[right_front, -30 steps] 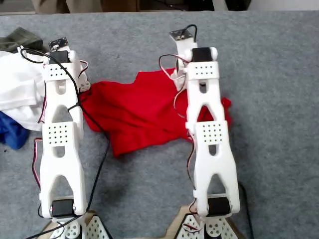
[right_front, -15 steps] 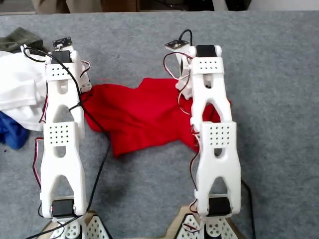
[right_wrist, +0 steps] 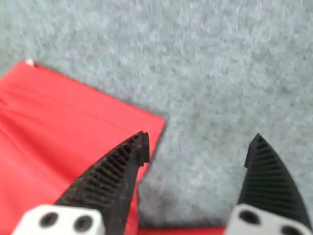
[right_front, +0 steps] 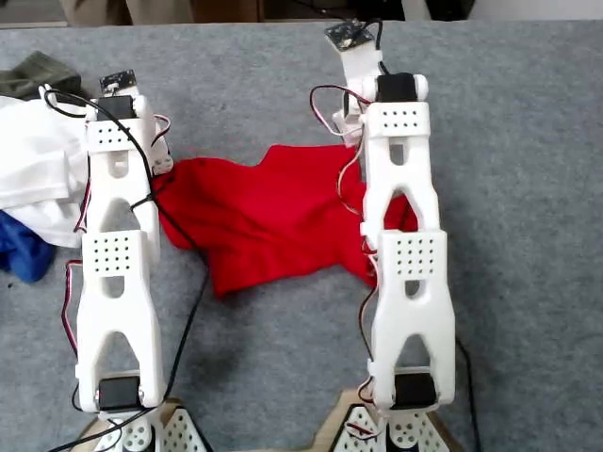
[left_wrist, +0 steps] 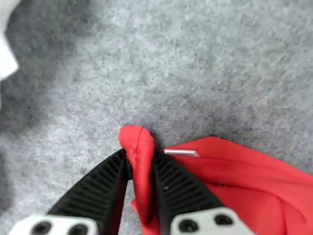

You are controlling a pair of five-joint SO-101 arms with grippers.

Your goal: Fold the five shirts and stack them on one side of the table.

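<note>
The right gripper [right_wrist: 200, 142] has reached farther forward, jaws spread above the red shirt's [right_front: 273, 217] far corner. The left gripper [left_wrist: 139, 157] pinches another corner. The shirt lies rumpled mid-table, unfolded.

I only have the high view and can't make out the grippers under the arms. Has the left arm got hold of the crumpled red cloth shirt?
Observer: Yes. The left gripper is shut on a pinched fold of the red cloth shirt.
Operator: And the right one?
Observer: The right gripper is open, holding nothing, above the shirt's straight edge and the grey felt table cover.
Operator: Anything near the left pinch?
Observer: A small white strip lies on the shirt beside the fold.
</note>
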